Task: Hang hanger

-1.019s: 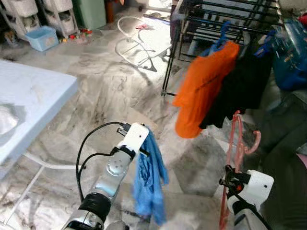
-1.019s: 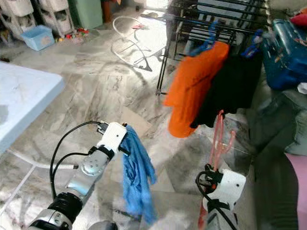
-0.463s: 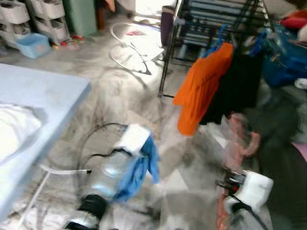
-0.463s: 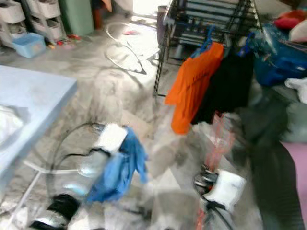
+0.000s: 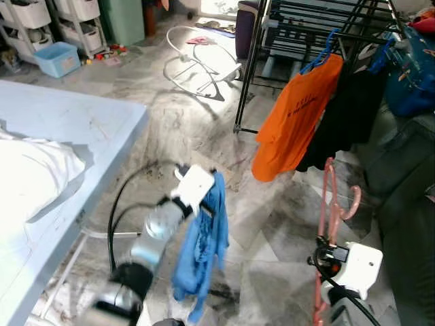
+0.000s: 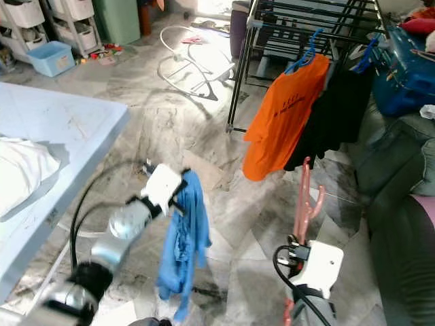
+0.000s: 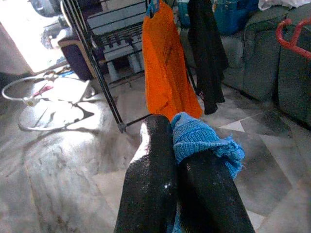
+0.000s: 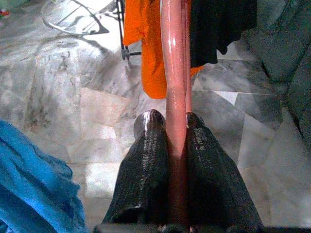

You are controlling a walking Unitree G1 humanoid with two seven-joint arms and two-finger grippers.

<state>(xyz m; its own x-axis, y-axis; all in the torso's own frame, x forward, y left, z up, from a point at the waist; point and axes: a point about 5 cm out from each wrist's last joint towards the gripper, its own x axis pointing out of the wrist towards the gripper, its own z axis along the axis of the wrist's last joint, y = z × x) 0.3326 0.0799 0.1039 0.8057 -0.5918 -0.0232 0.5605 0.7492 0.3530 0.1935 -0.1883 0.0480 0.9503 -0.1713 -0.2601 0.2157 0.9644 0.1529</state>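
My right gripper (image 8: 170, 119) is shut on the long bars of a pink hanger (image 8: 174, 58), held upright low on the right, hook out to the right. My left gripper (image 7: 172, 127) is shut on a blue garment (image 5: 204, 248) that hangs limp from it above the floor. Ahead to the right stands a black drying rack (image 5: 306, 24). An orange shirt (image 5: 296, 115) on a blue hanger and a black garment (image 5: 346, 112) hang from its front rail. The pink hanger is well short of the rack.
A light blue table (image 5: 88, 129) with a white cloth (image 5: 27, 180) fills the left. A dark sofa (image 5: 408, 197) lies on the right, with a blue bag (image 5: 414, 75) above it. A white tubular frame (image 5: 200, 61) and a blue bin (image 5: 58, 58) lie on the marble floor beyond.
The camera has shifted, bringing more of the table and the white cloth into view. Both grippers keep their hold; the blue garment swung and now hangs straight.
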